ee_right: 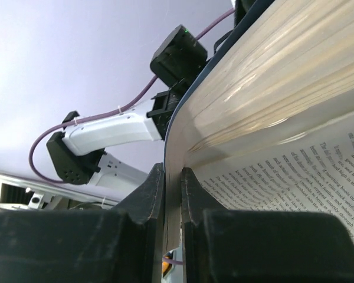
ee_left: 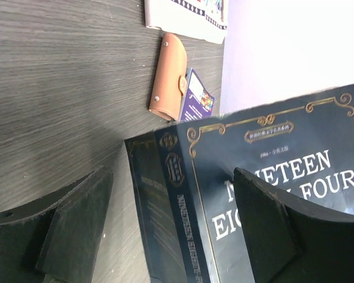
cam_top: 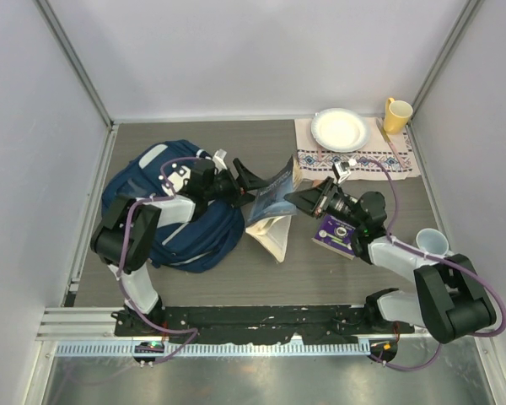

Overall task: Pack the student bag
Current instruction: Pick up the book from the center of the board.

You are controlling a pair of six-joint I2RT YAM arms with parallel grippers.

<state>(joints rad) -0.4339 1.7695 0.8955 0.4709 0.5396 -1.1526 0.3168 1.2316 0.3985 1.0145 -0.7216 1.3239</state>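
Note:
The student bag (cam_top: 173, 228), a navy backpack with pale trim, lies at the left of the table under my left arm. A dark blue paperback book (cam_top: 274, 196), titled Nineteen Eighty-Four (ee_left: 265, 171), hangs above the table between the two arms with its pale pages (cam_top: 274, 238) drooping open. My right gripper (cam_top: 293, 197) is shut on the book's cover and a thin sheaf of pages (ee_right: 172, 194). My left gripper (cam_top: 255, 189) is open at the book's other side. In the left wrist view the spine (ee_left: 180, 236) stands between its fingers (ee_left: 71, 230), touching neither.
A tan leather case (ee_left: 170, 76) and a purple card box (cam_top: 336, 232) lie on the table right of the book. At the back right are an embroidered cloth (cam_top: 379, 160), a white plate (cam_top: 340, 128) and a yellow mug (cam_top: 396, 116). A pale blue cup (cam_top: 432, 243) stands near my right arm.

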